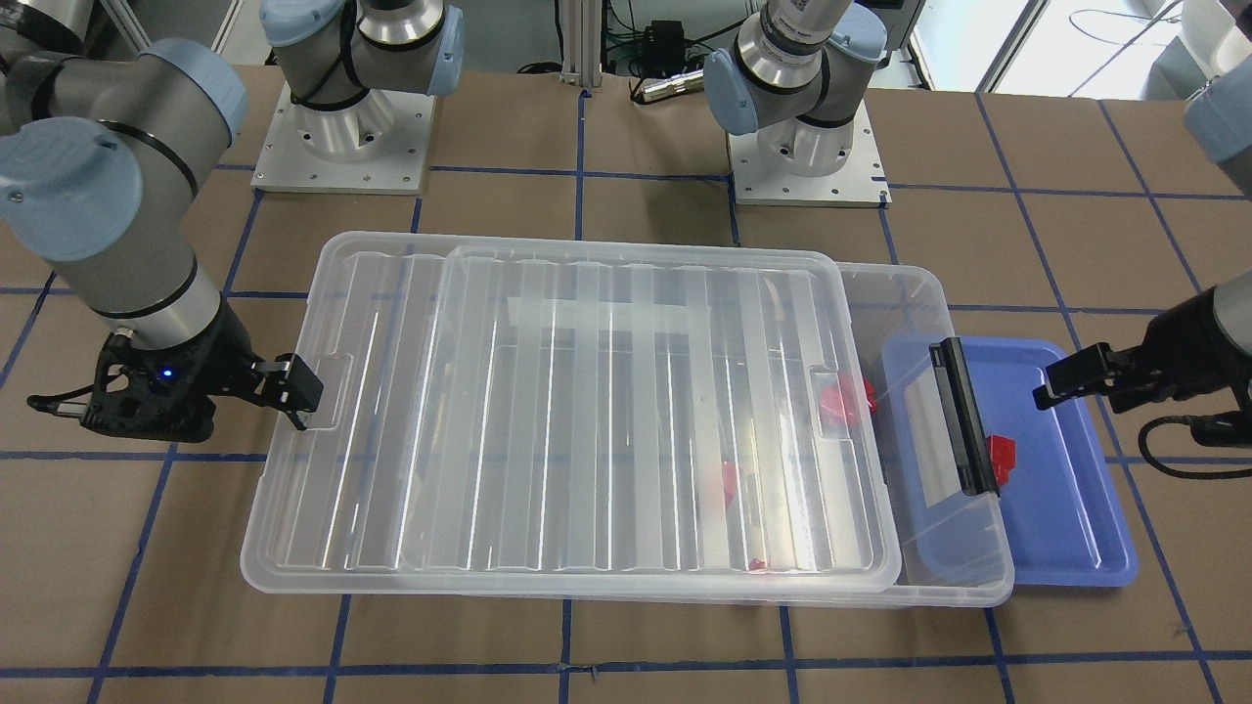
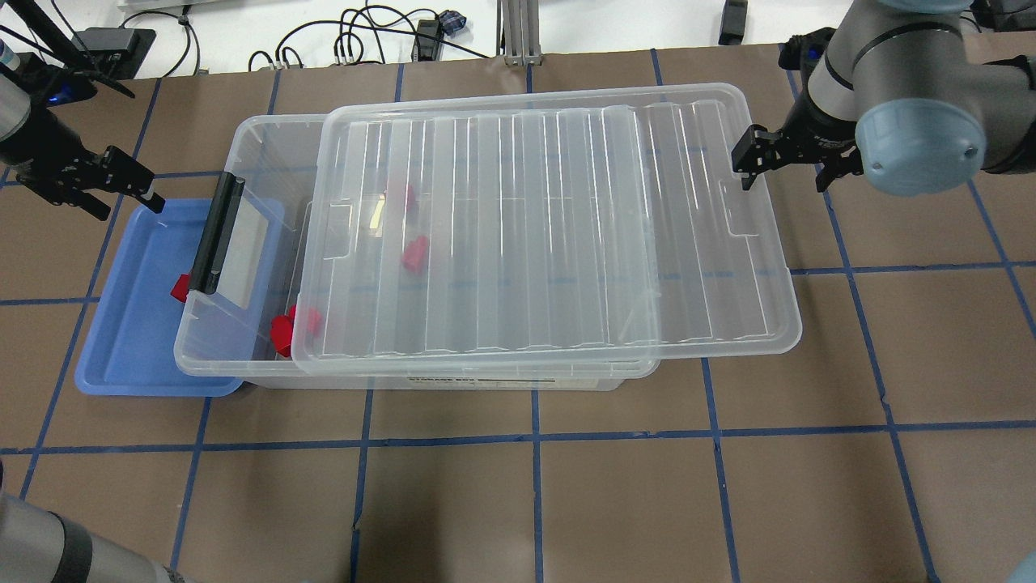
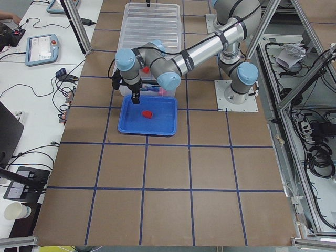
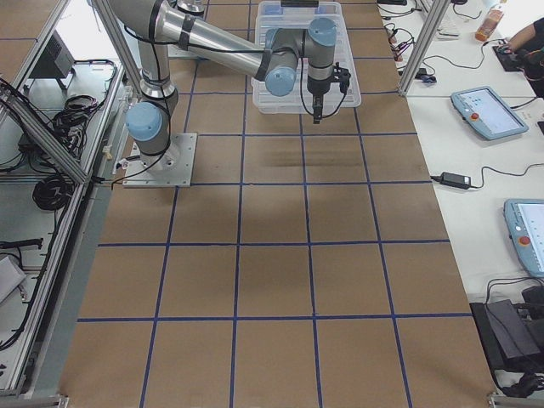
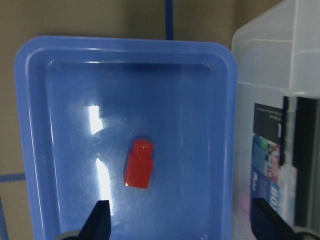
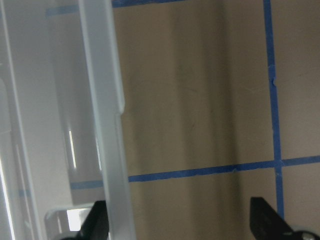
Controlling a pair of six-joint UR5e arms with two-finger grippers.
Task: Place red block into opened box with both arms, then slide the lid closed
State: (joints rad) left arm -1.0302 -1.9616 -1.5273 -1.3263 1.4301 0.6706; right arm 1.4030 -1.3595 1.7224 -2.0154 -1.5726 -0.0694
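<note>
red block [image 5: 138,164]: lying loose on the floor of the blue tray [image 5: 65,125], near the tray's middle; nothing is touching it.
left claw [image 5: 182,226]: hovering above the tray with fingers spread wide and empty; in the wrist view the block is sitting just ahead of the fingertips.
box [image 2: 243,134]: resting on the table [image 2: 566,486] near the edge where the arm bases are bolted, its black clip bar [image 2: 217,235] end overlapping the tray.
lid [image 2: 550,235]: lying on the box, shifted away from the clip end and leaving a gap there.
other red blocks [image 2: 413,253]: showing through the clear plastic inside the box.
right claw [image 2: 749,158]: moving at the lid's far short edge, fingers apart and gripping nothing; I cannot tell if it is touching the rim.
step: I am reading this as the approach before pickup.
next move: probably calling for a small shift forward, a descent, a squeeze on the block, then a carry over the rim into the gap.
surface: brown covering, blue tape grid.
room: benches with cables and a pendant [image 3: 42,48] are flanking the table.
</note>
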